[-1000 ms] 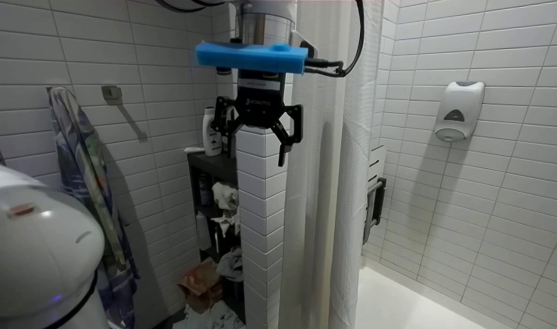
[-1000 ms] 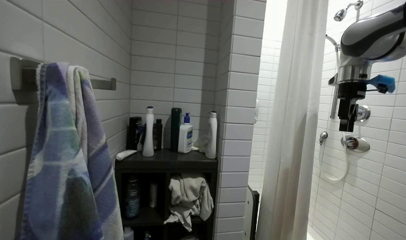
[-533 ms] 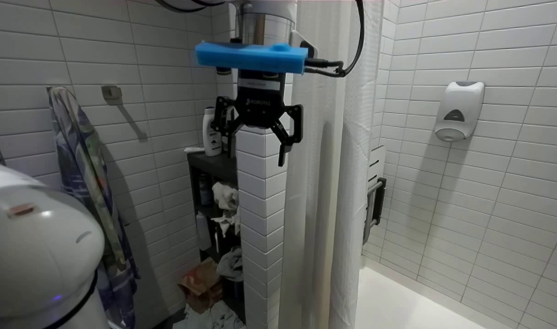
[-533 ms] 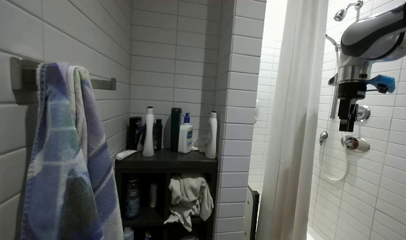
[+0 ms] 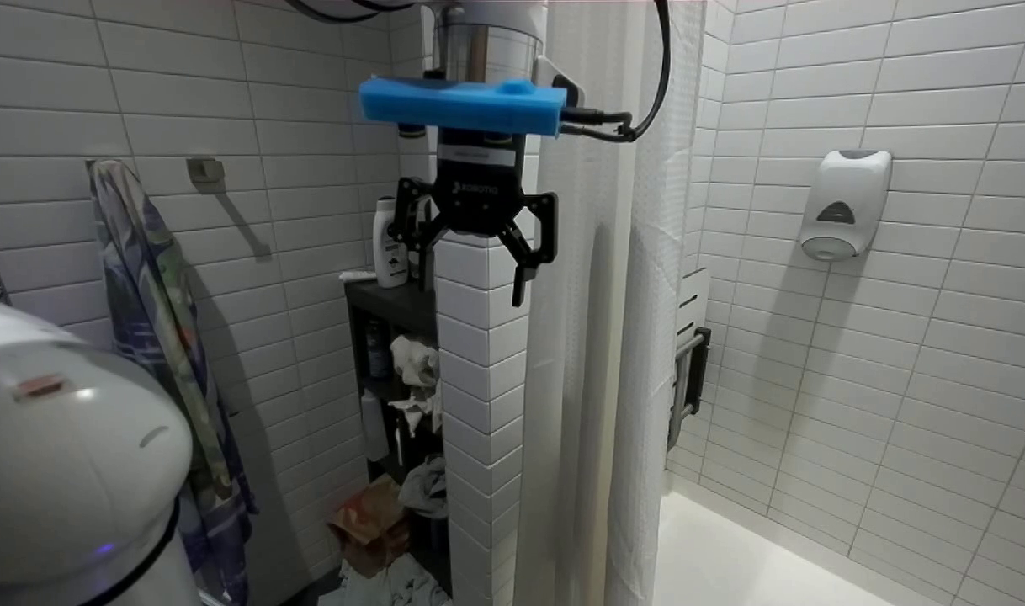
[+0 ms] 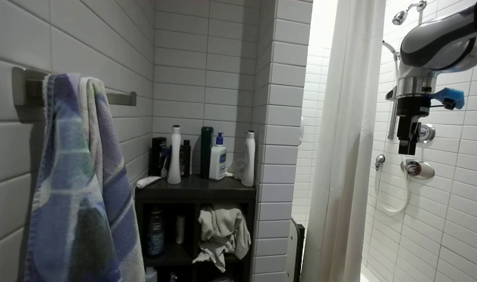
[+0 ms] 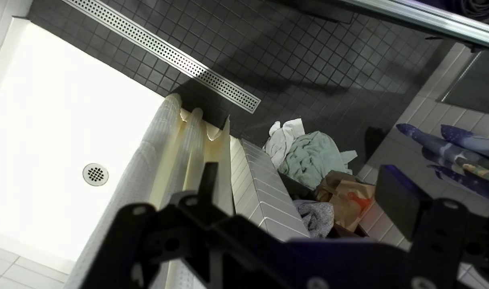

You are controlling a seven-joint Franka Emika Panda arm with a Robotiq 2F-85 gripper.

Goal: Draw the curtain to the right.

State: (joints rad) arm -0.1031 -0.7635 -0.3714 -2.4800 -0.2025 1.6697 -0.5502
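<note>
The curtain (image 5: 592, 379) is tall white fabric with soft vertical folds, bunched beside the tiled pillar in both exterior views (image 6: 340, 156). In the wrist view the curtain (image 7: 144, 168) hangs on the left, partly hidden behind a dark finger. My gripper (image 5: 470, 290) points downward with its fingers wide apart and nothing between them. In that exterior view it overlaps the pillar, left of the curtain. In an exterior view the gripper (image 6: 407, 149) appears to the right of the curtain, with a visible gap. In the wrist view the gripper (image 7: 300, 180) is also open and empty.
The white tiled pillar (image 5: 479, 379) stands beside the curtain. A dark shelf (image 6: 195, 188) with bottles and cloths is behind it. A towel (image 6: 82, 176) hangs on the wall. A soap dispenser (image 5: 845, 206) and shower fittings (image 6: 418, 168) are on the shower walls.
</note>
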